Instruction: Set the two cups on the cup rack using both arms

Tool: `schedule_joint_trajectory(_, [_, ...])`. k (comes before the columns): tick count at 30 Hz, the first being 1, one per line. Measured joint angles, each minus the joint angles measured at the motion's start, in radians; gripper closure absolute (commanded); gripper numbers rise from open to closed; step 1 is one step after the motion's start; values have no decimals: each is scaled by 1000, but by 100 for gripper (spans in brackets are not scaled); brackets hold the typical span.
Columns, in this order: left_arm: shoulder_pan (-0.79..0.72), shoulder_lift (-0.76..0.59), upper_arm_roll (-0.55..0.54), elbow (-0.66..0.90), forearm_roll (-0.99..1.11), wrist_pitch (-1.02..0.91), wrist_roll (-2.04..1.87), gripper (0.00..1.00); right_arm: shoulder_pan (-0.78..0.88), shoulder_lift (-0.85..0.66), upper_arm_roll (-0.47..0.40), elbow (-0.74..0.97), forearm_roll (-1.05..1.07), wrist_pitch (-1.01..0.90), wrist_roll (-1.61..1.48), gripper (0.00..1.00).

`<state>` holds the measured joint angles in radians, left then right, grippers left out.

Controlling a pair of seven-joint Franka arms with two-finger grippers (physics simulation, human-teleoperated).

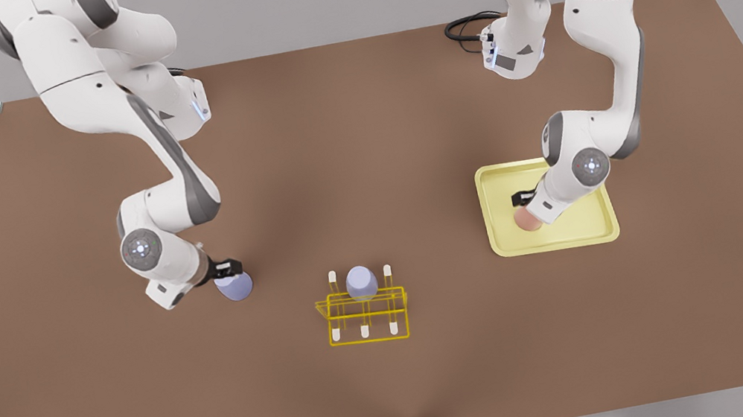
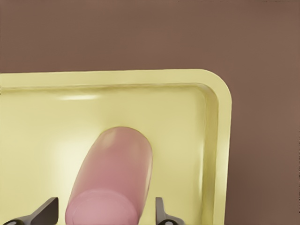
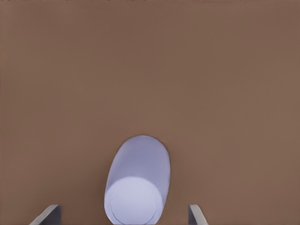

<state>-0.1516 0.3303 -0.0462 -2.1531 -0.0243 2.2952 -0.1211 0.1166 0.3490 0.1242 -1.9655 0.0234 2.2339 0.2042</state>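
A salmon pink cup [image 1: 529,220] [image 2: 112,178] sits in the pale yellow tray [image 1: 559,245]. My left gripper [image 1: 524,207] [image 2: 104,213], on the arm at the front view's right, is open with a finger on each side of this cup and a gap on both sides. A pale lavender cup [image 1: 234,286] [image 3: 138,180] rests on the brown table at the front view's left. Around it my right gripper [image 1: 232,275] [image 3: 123,214] is open, fingers wide apart. The yellow wire cup rack [image 1: 370,341] stands mid-table and holds another lavender cup [image 1: 361,282] on its middle back peg.
The tray's raised rim [image 2: 220,140] runs close beside the pink cup. A black cable [image 1: 466,26] lies at the table's back near the base of the arm at the front view's right. Bare brown table surrounds the rack.
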Motion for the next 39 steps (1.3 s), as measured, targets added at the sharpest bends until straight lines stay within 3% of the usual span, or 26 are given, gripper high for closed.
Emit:
schedule_joint_trajectory(15, [-6, 18, 0, -50, -3, 115, -15, 0, 1, 77, -2, -66, -1, 130, 19, 0])
schedule_joint_trajectory(16, [-6, 22, 0, -50, -3, 118, -15, 4, 1, 79, -2, -69, -1, 132, 19, 0])
schedule_joint_trajectory(17, [-7, 23, 0, -50, -3, 120, -16, 17, 2, 82, -2, -71, -2, 134, 20, 0])
schedule_joint_trajectory(18, [-8, 24, 0, -50, -2, 122, -17, 18, 3, 86, -2, -71, -2, 136, 21, 0])
schedule_joint_trajectory(30, [-8, 40, 0, -47, 0, 142, -29, 17, 3, 117, -2, -76, -5, 141, 27, 0])
schedule_joint_trajectory(33, [-9, 37, 0, -47, 1, 143, -31, 18, 3, 117, -1, -75, -5, 138, 28, 9])
schedule_joint_trajectory(39, [-9, 8, 0, -45, 1, 131, -38, 18, 2, 127, 0, -66, -4, 135, 28, 14])
